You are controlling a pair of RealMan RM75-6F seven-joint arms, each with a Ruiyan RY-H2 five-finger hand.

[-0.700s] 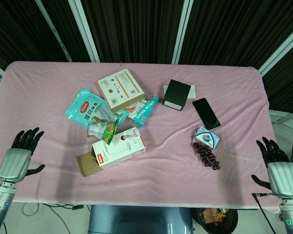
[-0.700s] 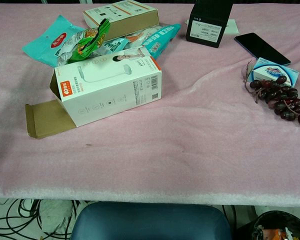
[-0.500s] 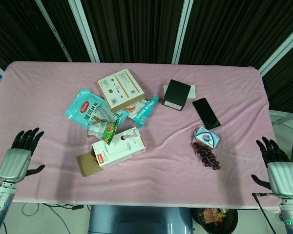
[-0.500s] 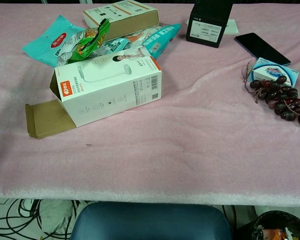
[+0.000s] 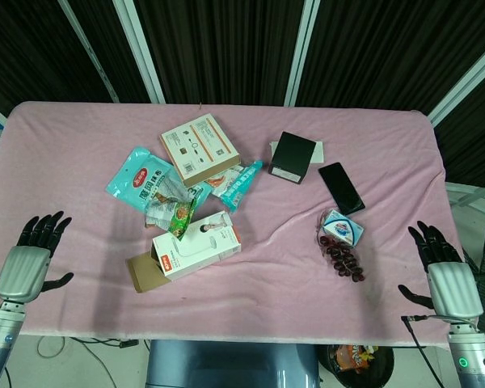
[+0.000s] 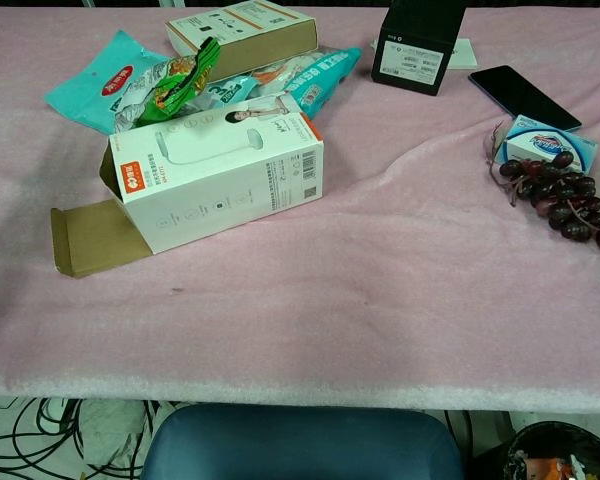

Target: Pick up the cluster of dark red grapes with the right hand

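The cluster of dark red grapes (image 5: pixel 343 258) lies on the pink cloth right of centre, just in front of a small blue-and-white box (image 5: pixel 343 227); the chest view shows the grapes (image 6: pixel 562 195) at the far right. My right hand (image 5: pixel 440 273) hovers open at the table's right front corner, fingers spread, well to the right of the grapes and apart from them. My left hand (image 5: pixel 30 259) hangs open at the left front edge, holding nothing. Neither hand shows in the chest view.
A white lamp box (image 5: pixel 196 245) with an open flap lies left of centre. Behind it are snack packets (image 5: pixel 148 184), an orange-trimmed box (image 5: pixel 199 148) and a teal pack (image 5: pixel 237 185). A black box (image 5: pixel 293 157) and a phone (image 5: pixel 341 187) lie beyond the grapes.
My right hand has shifted left and slightly forward, closer to the grapes. The left hand and the objects have stayed put.
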